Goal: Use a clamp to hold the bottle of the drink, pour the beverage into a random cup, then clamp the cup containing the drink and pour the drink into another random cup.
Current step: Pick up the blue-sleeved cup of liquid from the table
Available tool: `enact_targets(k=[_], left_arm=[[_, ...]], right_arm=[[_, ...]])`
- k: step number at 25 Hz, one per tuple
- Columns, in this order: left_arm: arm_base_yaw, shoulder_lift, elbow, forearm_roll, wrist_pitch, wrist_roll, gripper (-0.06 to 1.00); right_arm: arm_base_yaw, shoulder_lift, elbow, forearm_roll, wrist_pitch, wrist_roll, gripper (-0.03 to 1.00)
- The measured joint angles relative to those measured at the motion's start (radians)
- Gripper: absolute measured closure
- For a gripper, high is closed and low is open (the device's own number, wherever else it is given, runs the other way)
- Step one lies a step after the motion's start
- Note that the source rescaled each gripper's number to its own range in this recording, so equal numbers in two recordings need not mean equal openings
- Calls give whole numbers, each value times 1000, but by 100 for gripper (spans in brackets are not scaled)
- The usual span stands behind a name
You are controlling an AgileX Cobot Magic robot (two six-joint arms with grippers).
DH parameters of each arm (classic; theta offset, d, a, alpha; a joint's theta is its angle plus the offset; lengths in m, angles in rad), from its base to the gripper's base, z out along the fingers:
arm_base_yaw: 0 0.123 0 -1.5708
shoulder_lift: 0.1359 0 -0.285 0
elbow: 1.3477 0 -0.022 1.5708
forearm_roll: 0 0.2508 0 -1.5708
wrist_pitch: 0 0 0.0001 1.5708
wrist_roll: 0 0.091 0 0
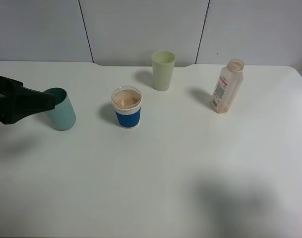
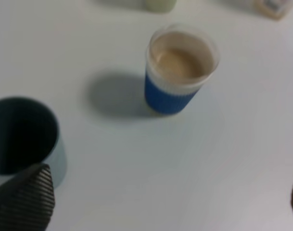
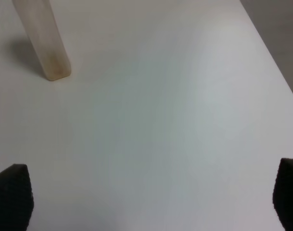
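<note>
left gripper (image 2: 159, 196) spread wide, drink (image 1: 126, 100) in cup (image 1: 127, 118)

The left arm (image 1: 14, 103), black, enters at the left edge of the high view, lying roughly level with its tapered end pointing toward the middle. The left hand (image 2: 170, 168) stands with jaws spread wide, its ribbed black fingers (image 2: 26, 202) far apart and gripping nothing. The right hand (image 3: 155, 163) likewise shows jaws at full spread, empty.

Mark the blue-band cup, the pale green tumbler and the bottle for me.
blue-band cup (image 1: 127, 118): exterior high view, on its blue band.
pale green tumbler (image 1: 162, 74): exterior high view, on its side wall.
bottle (image 1: 229, 87): exterior high view, middle of its body.
</note>
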Motion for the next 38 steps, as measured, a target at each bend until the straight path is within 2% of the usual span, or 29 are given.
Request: enact_targets(k=[1, 3, 4, 10, 14, 16, 18, 19, 21, 23, 25, 29, 32, 38], left_arm=[[0, 4, 0, 8, 0, 0, -6], [-33, 10, 0, 112, -41, -74, -4], [-55, 10, 0, 139, -65, -105, -4], [-261, 52, 0, 335, -271, -382, -3], [-317, 94, 0, 412, -321, -490, -3], [-375, 154, 0, 513, -374, -626, -3], [-404, 192, 0, 580, -413, -717, -3], [-404, 192, 0, 580, -413, -717, -3], [-439, 228, 0, 662, -464, -818, -3], [-457, 245, 4, 713, -494, -873, -3], [-485, 265, 35, 783, -588, -975, -3], [-514, 300, 102, 823, -704, -1068, -3], [-517, 321, 121, 824, -738, -1083, -3], [-517, 422, 154, 889, -926, -1146, -3]], right_arm=[[0, 0, 0, 0, 0, 0, -3], [0, 0, 0, 0, 0, 0, -3], [0, 0, 0, 0, 0, 0, -3], [0, 0, 0, 0, 0, 0, -3], [0, 0, 0, 0, 0, 0, -3], [0, 0, 0, 0, 0, 0, -3], [0, 0, 0, 0, 0, 0, -3], [0, 0, 0, 0, 0, 0, -3], [0, 0, 0, 0, 0, 0, -3], [0, 0, 0, 0, 0, 0, -3], [0, 0, 0, 0, 0, 0, -3], [0, 0, 0, 0, 0, 0, -3], [0, 0, 0, 0, 0, 0, -3], [0, 0, 0, 0, 0, 0, -3]])
